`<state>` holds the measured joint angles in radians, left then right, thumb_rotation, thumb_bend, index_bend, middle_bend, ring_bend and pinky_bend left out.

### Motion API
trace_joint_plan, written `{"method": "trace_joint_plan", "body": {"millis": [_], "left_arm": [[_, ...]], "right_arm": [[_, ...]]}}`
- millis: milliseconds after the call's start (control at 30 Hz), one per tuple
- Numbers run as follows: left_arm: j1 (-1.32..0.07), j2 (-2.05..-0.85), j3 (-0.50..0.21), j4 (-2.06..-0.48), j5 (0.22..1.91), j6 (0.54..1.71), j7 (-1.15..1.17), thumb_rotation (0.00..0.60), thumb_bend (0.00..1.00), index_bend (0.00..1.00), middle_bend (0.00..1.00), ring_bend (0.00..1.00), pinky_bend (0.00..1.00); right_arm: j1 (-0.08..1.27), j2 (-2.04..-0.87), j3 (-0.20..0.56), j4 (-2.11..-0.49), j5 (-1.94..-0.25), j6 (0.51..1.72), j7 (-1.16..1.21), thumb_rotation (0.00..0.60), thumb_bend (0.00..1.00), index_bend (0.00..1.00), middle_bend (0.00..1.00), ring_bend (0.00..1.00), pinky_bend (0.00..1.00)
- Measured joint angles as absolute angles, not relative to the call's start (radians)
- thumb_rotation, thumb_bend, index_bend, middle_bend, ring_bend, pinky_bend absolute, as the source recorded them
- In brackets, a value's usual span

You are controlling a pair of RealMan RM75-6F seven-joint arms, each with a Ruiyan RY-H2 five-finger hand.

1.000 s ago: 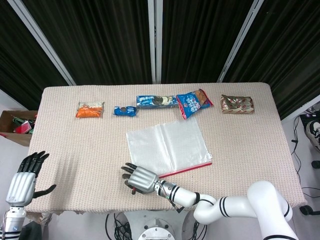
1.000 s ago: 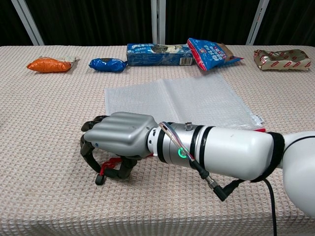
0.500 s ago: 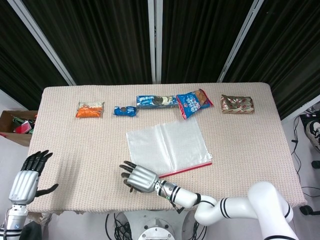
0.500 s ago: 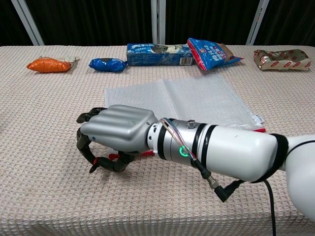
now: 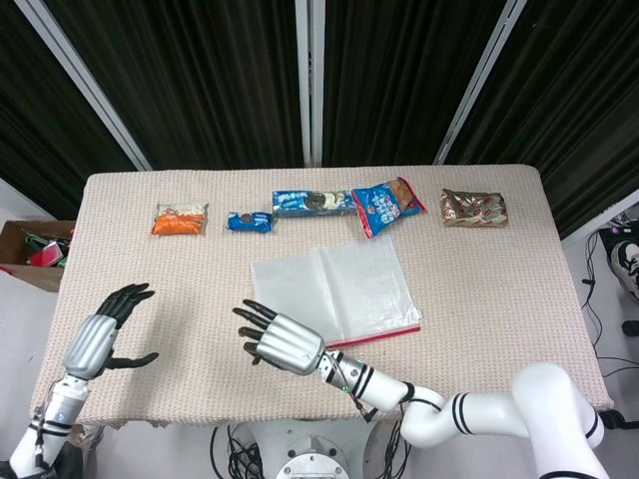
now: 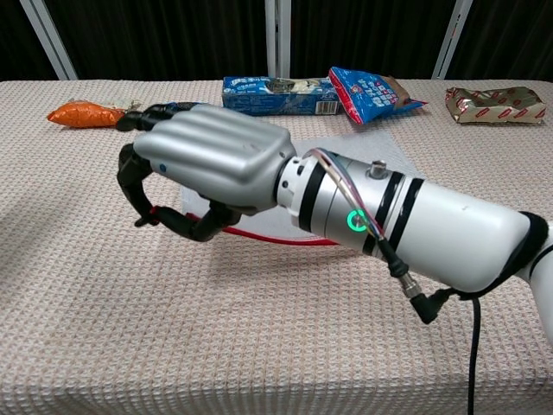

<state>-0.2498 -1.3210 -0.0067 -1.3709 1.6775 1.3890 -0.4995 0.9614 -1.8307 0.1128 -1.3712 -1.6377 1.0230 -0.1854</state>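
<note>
In the chest view the right robot hand (image 6: 212, 160) hides the near left part of the clear plastic bag (image 6: 380, 151) and the small blue packet. The cardboard box (image 5: 28, 249) is cut off at the head view's left edge.

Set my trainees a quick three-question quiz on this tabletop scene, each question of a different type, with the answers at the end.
1. True or false: the left hand holds the orange packet.
2. What does the right hand pinch? A: the red zip strip of the clear bag. B: a cookie box. C: a brown packet.
3. Fill in: ___ snack packets lie in a row along the far side of the table.

Key: 1 false; 2 A; 3 five.
</note>
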Motion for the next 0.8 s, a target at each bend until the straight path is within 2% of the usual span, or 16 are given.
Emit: {"method": "trace_joint_plan", "body": {"millis": [433, 800], "left_arm": [[-0.519, -1.486, -0.059, -1.260, 1.760, 1.296, -0.811, 0.600, 0.07, 0.23, 0.07, 0.04, 0.10], [-0.608, -1.548, -0.051, -1.228, 1.751, 1.253, -0.879, 0.600, 0.09, 0.30, 0.09, 0.04, 0.10]], "right_arm": [[0.977, -1.804, 0.180, -1.342, -1.688, 1.120, -0.115, 0.600, 0.55, 0.98, 0.26, 0.00, 0.00], [0.994, -1.815, 0.197, -1.300, -1.695, 1.150, -0.069, 0.600, 0.55, 0.98, 0.26, 0.00, 0.00]]}}
